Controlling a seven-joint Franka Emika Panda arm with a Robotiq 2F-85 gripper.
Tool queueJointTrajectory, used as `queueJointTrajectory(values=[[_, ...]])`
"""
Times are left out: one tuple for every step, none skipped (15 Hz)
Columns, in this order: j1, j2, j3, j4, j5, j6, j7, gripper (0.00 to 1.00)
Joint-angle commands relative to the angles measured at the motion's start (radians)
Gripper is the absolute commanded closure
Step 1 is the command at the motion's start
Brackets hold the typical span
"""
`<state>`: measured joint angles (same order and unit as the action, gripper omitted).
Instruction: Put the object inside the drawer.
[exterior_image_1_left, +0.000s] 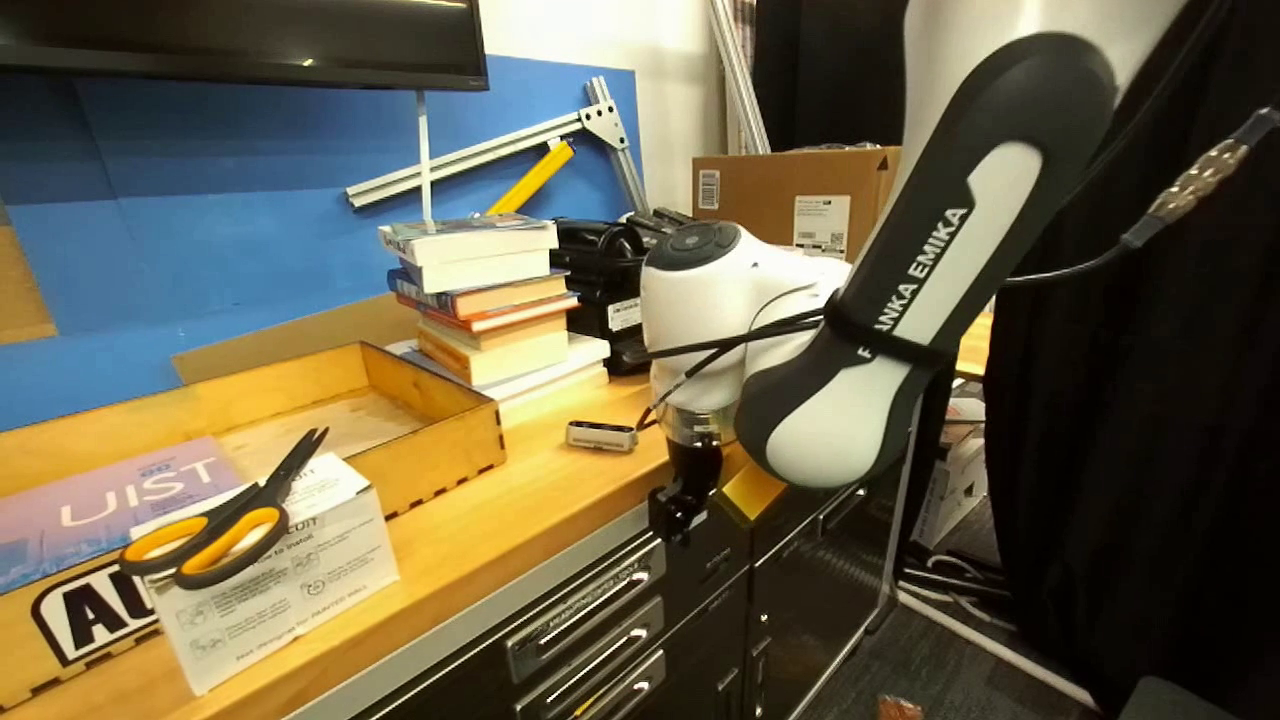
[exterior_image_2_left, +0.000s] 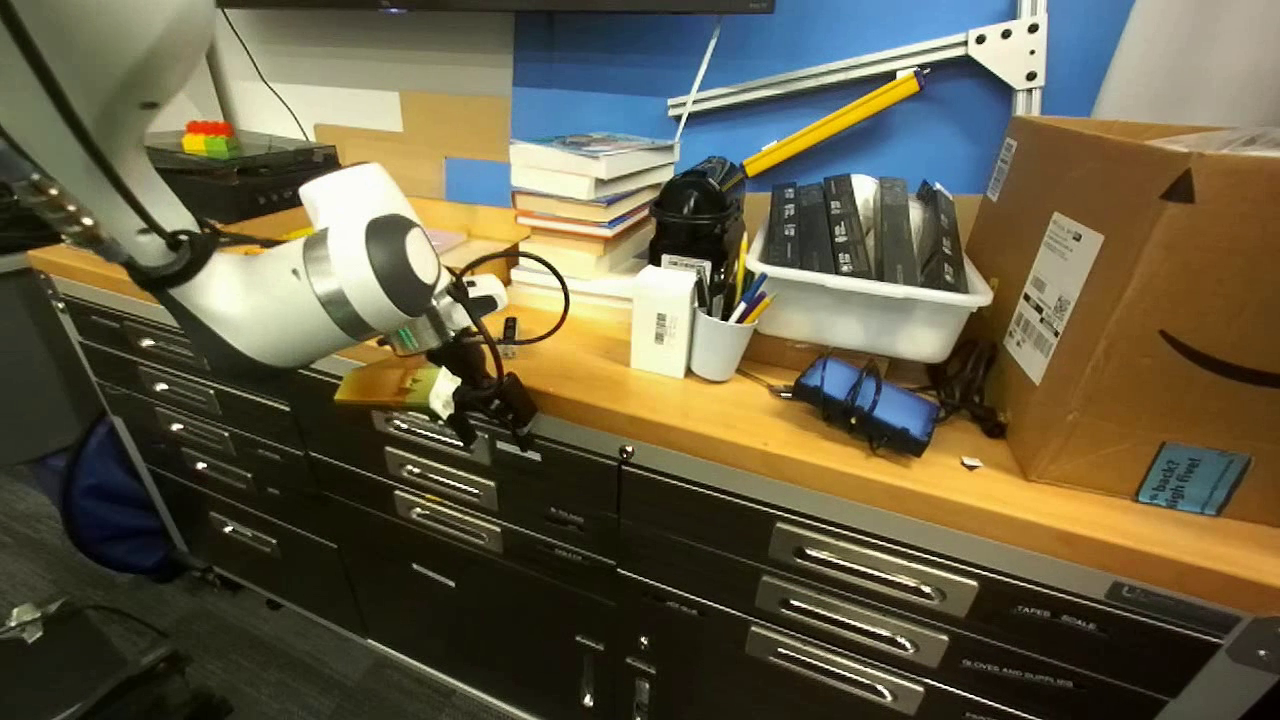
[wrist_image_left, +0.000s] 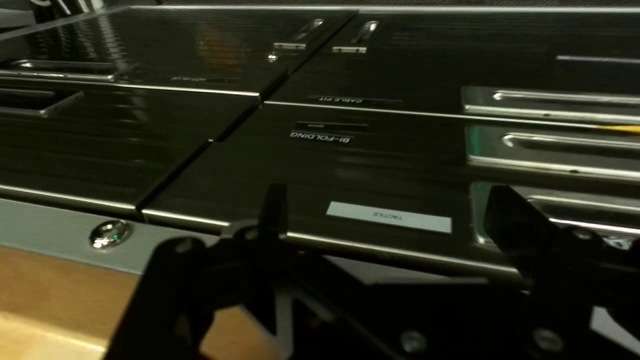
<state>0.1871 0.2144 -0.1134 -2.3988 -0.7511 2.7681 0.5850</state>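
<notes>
A dark metal drawer front (wrist_image_left: 310, 210) with a pale TACTILE label fills the middle of the wrist view; its top edge is by the counter edge. It looks shut or nearly so, and its inside does not show. The same drawer (exterior_image_2_left: 570, 470) shows in an exterior view. My gripper (wrist_image_left: 390, 205) is open and empty, pointing down just in front of this drawer, with one finger near its handle. The gripper also shows in both exterior views (exterior_image_1_left: 672, 520) (exterior_image_2_left: 495, 430). The small light-blue object cannot be made out; it is hidden or out of view.
The wooden counter (exterior_image_2_left: 590, 390) runs above the drawers. On it are stacked books (exterior_image_1_left: 490, 330), a wooden tray (exterior_image_1_left: 445, 455), yellow-handled scissors (exterior_image_1_left: 225, 530) on a white box (exterior_image_1_left: 290, 590), a pencil cup (exterior_image_2_left: 718, 345), a white bin (exterior_image_2_left: 860, 320) and a cardboard box (exterior_image_2_left: 1110, 330).
</notes>
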Motion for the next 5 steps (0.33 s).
queueJointTrajectory(values=[[-0.173,-0.184,0.226,-0.147,0.225,-0.019,-0.273,0.0],[-0.211,-0.198,0.303,-0.164,0.317,-0.021,-0.352,0.0],[-0.25,-0.2,0.365,-0.167,0.405,-0.021,-0.432,0.0],[-0.183,-0.147,0.263,-0.126,0.291,-0.012,-0.31,0.0],[-0.21,-0.162,0.315,-0.14,0.35,-0.015,-0.362,0.0]])
